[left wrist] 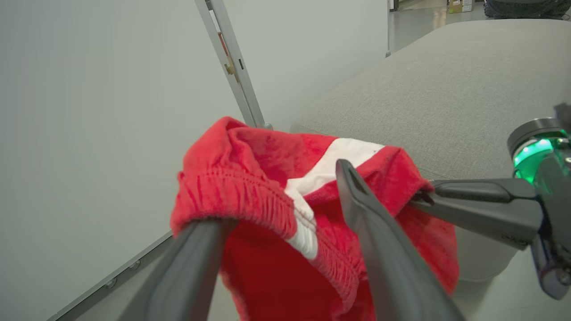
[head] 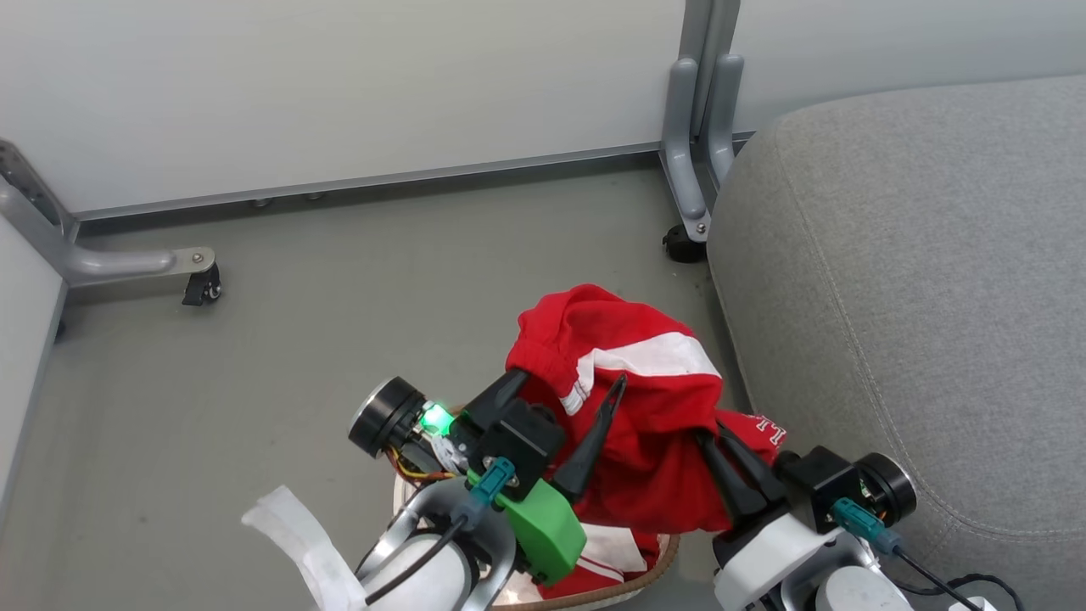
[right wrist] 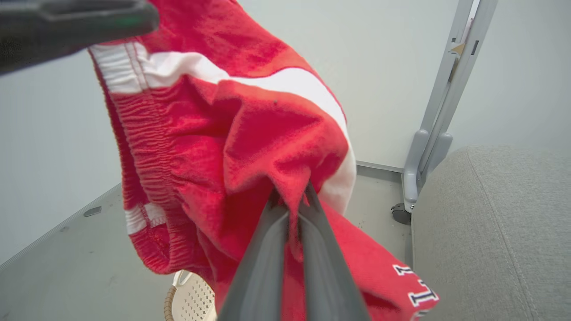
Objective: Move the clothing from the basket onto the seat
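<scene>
A red garment [head: 636, 407] with a white panel and small lettering hangs in the air between my two grippers, above the basket and just left of the seat. My right gripper [head: 715, 434] is shut on a fold of it [right wrist: 292, 198]. My left gripper [head: 568, 379] is open, fingers spread wide, and the elastic waistband [left wrist: 250, 200] lies over one finger. The cream basket [head: 653, 573] with its brown rim sits below, partly hidden by my arms, and holds a second red-and-white garment [head: 611, 547]. The large light-grey seat [head: 916, 297] lies at the right.
White partition panels stand behind on grey metal feet with casters [head: 689, 242] [head: 201, 287]. Grey floor [head: 339, 297] spreads to the left of the basket. The seat's rounded edge [right wrist: 446, 232] is close to the hanging garment.
</scene>
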You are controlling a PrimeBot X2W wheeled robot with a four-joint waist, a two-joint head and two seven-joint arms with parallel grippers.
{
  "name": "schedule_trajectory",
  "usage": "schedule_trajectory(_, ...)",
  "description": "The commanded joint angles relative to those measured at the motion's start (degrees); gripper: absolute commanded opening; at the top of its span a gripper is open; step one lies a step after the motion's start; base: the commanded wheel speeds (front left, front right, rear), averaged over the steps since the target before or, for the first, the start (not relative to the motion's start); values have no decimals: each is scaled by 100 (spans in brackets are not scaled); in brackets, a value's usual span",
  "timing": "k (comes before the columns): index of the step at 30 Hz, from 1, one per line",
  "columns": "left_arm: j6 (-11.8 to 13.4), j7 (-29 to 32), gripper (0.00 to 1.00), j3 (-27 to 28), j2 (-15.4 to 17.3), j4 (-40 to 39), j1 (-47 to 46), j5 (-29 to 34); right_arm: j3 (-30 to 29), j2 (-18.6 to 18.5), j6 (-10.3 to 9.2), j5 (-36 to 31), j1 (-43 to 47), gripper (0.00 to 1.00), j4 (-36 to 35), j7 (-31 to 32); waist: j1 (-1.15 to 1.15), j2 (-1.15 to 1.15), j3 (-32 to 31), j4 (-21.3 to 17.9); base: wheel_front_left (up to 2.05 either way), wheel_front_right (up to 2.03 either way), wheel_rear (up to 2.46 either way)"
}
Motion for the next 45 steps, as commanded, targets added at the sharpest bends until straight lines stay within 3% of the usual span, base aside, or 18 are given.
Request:
schedule_trajectory(1, -14, 50, 100, 16, 39, -5, 111, -63, -27, 11, -2, 8, 14, 0, -24, -19, 0, 0, 0, -6, 0, 0, 0)
schedule_trajectory(8, -48, 270, 100, 44, 192, -94, 265, -261, -339, 67, -2, 45, 109, 0, -36, -19, 0, 0, 14, -37, 0, 0, 0)
schedule_trajectory(26, 199, -230, 100, 338, 363, -208, 557, -505, -1252, 43, -2, -68, 87, 0, -504, -19, 0, 0, 284, -300, 0, 0, 0)
schedule_trajectory(34, 236, -327, 100, 417, 413, -211, 343, -463, -1365, 90, -2, -93, 67, 0, -807, -19, 0, 0, 523, -818, 0, 0, 0)
schedule_trajectory(45, 203, -325, 100, 446, 502, -142, 69, -422, -1420, 263, -2, -25, 108, 0, -1058, -19, 0, 0, 942, -1847, 0, 0, 0)
